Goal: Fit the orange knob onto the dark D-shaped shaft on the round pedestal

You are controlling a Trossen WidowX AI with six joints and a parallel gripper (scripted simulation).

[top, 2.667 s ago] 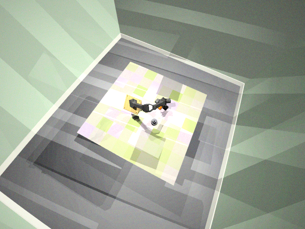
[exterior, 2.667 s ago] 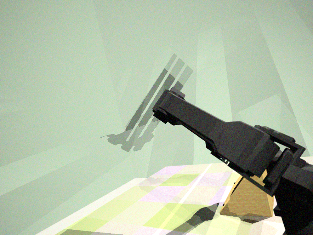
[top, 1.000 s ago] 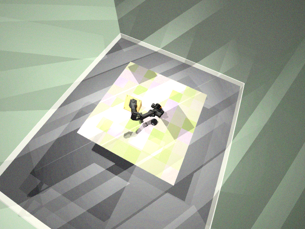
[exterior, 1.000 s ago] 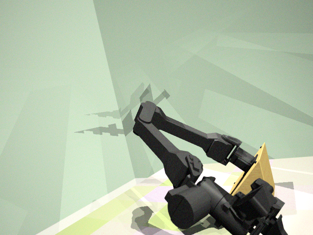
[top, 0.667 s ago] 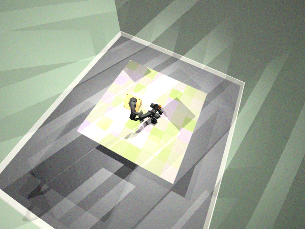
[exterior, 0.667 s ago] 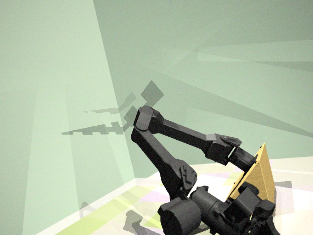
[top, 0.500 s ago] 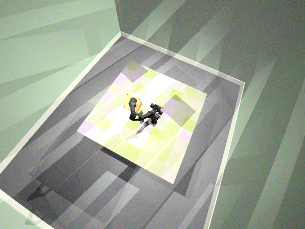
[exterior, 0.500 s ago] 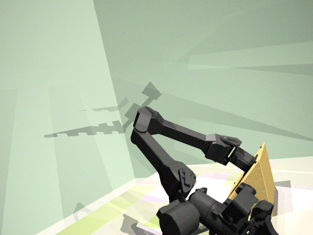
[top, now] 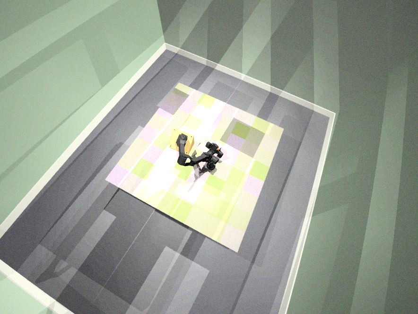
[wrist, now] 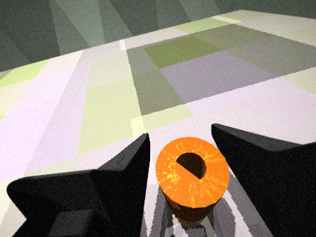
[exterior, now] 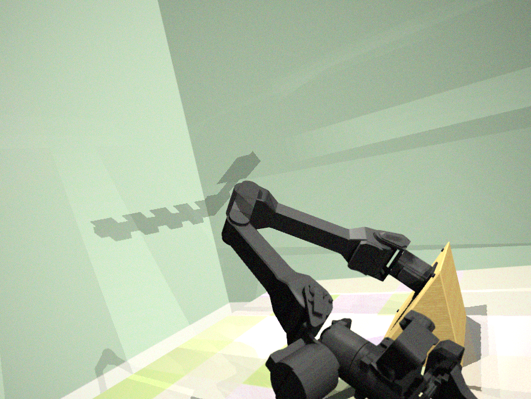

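The orange knob (wrist: 214, 171) (top: 217, 148) is between my fingers in the wrist view, with a gap on each side. Its end face is turned toward the wrist camera and shows a dark D-shaped hole, whose flat side runs from upper left to lower right. What the knob rests on cannot be told. My gripper (wrist: 179, 133) is open around it; its fingertips are hidden in the exterior view. The dark round pedestal (top: 211, 165) is just below the gripper in the top view; its shaft cannot be made out. The pedestal is not seen in the wrist view.
A yellow wedge-shaped block (top: 174, 141) (exterior: 446, 300) stands at the arm's base end, with the arm's base mounted on its sloping face. The arm (top: 181, 158) (exterior: 313, 223) reaches from it toward the pedestal. Broad shadows cross the checkered mat (top: 169, 205).
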